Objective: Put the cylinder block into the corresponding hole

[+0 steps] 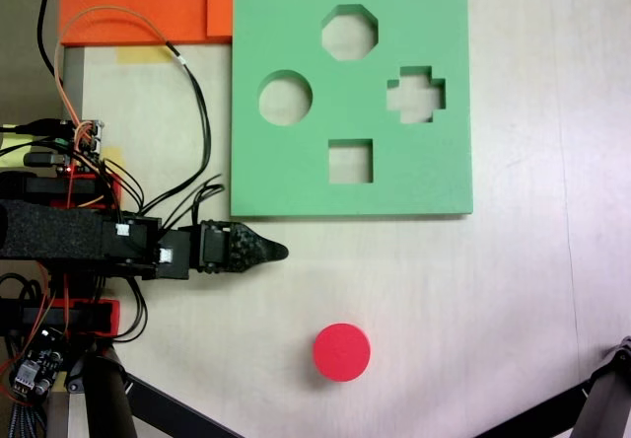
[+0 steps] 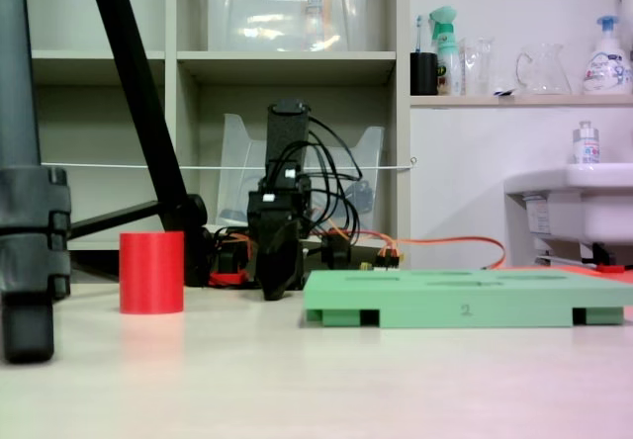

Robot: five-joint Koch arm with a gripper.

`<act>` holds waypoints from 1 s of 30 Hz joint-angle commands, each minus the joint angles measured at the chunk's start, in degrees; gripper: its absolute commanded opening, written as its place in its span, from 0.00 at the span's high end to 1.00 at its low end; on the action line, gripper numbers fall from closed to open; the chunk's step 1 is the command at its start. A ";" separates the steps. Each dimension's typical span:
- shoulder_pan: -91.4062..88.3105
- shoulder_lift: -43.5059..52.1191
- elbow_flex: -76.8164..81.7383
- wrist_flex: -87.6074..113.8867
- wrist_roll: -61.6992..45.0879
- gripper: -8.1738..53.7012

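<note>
Top-down fixed view and low side-on fixed view of one moment. The cylinder block [image 1: 342,352] stands upright on the worktop [image 1: 473,310], well apart from the green plastic board [image 1: 296,177] and untouched. The corresponding hole [image 1: 285,99], the circular cutout at the board's left in the top-down view, is empty. The gripper [image 1: 276,252] lies low near the board's lower-left corner; its jaws overlap in both views, so whether they are released or clenched cannot be told, but they hold nothing. Judged from its matte plastic look, the block is light, hard and rigid, not slippery. A gentle hold across the curved side wall, above mid-height, should suit; hard squeezing is unlikely to deform it.
</note>
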 commanded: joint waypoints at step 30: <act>-8.88 -0.26 0.00 -43.07 96.68 0.33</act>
